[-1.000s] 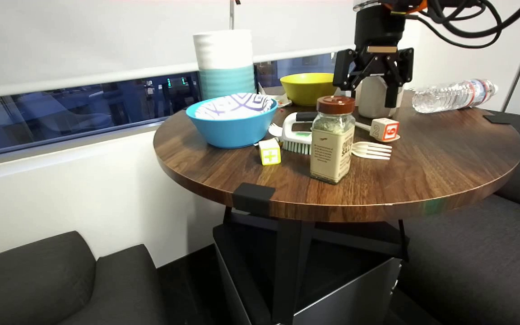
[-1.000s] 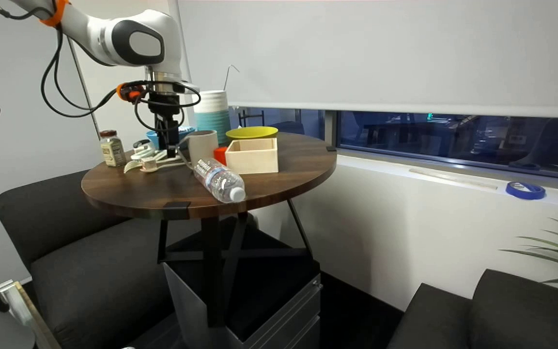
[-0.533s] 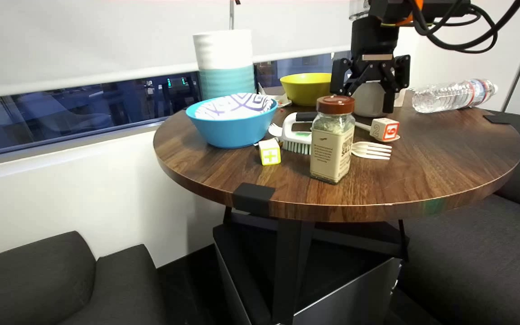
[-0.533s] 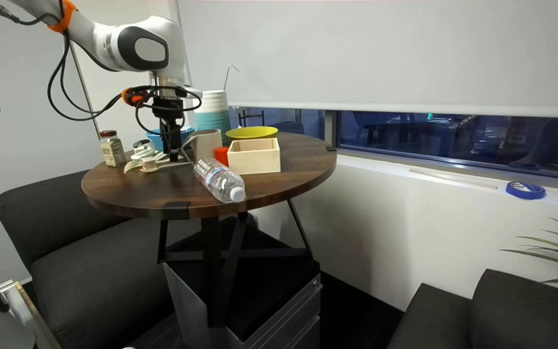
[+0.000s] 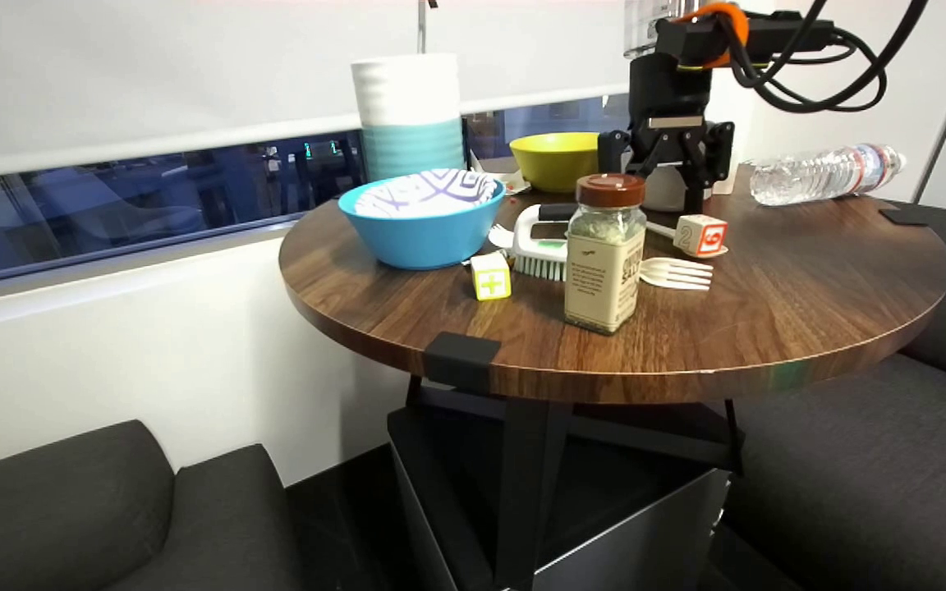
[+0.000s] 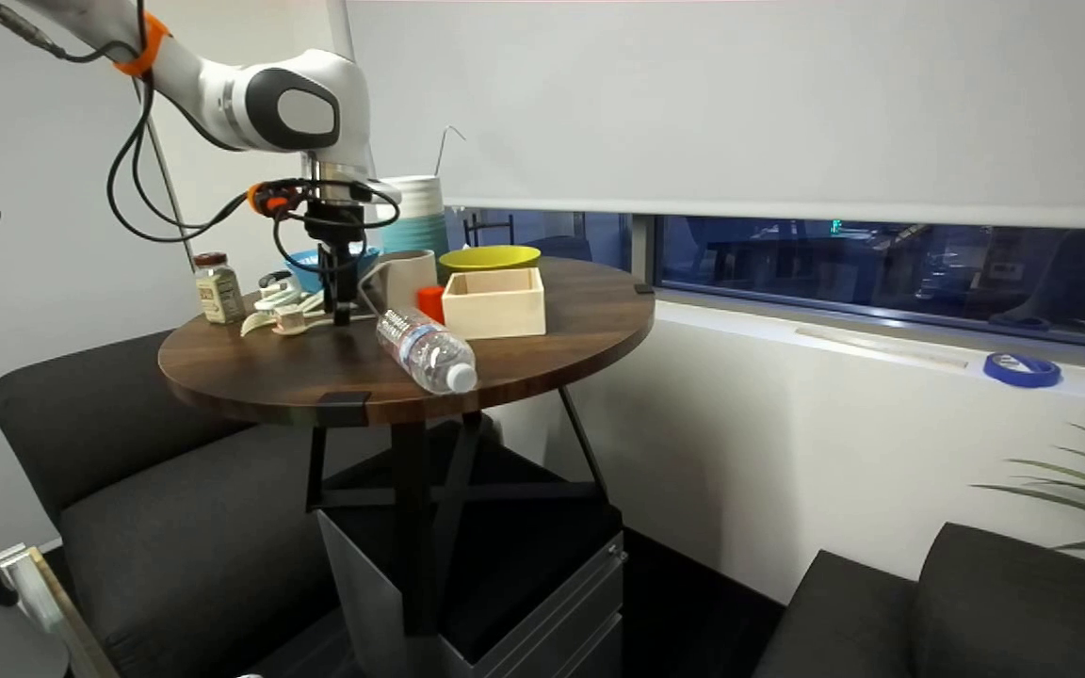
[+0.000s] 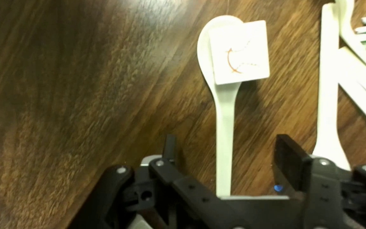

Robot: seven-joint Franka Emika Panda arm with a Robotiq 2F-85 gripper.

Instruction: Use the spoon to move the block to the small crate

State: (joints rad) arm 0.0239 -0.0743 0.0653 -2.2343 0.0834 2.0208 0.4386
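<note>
The block is a small pale wooden cube with a red "6" face. It sits on the bowl of the cream spoon, as the wrist view also shows, with block and spoon. My gripper is open, with one finger on each side of the spoon handle and touching neither side. In both exterior views the gripper is low over the table. The small crate is a pale open wooden box, in an exterior view right of the mug.
A grey mug and an orange-red object stand between gripper and crate. A water bottle lies in front. A fork, brush, spice jar, yellow cube, blue bowl and yellow bowl are nearby.
My gripper has moved down around the spoon handle and has begun to close. In an exterior view the mug, orange-red object and crate have shifted slightly right. The block and spoon have not moved.
</note>
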